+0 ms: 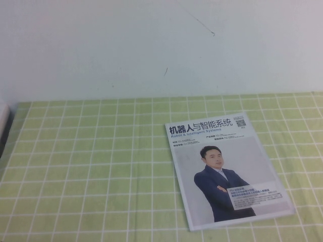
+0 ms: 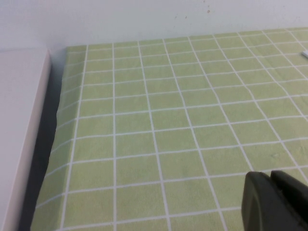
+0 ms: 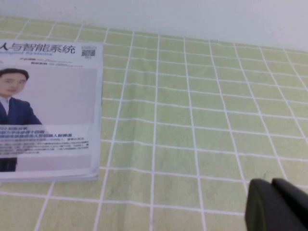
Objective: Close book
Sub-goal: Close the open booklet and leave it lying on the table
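A raised camera looks down across a green checked tablecloth (image 1: 75,166) toward a white wall (image 1: 151,45). Two wrist cameras sit low and close over the cloth. The closed left gripper (image 2: 270,185) edges its frame near the cloth's left border. The closed right gripper (image 3: 272,192) edges its frame beside the magazine (image 3: 48,106), which the raised view also shows.

Just one book (image 1: 227,171), one green checked cloth (image 1: 91,166); two claws: left claw (image 2: 271,182) over bare cloth, right claw (image 3: 272,188) near the book.

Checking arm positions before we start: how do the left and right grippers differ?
The black left gripper hovers by the left edge of the green checked cloth, bare cloth ahead; the black right gripper hovers right of the closed glossy magazine. Both are shut and empty.
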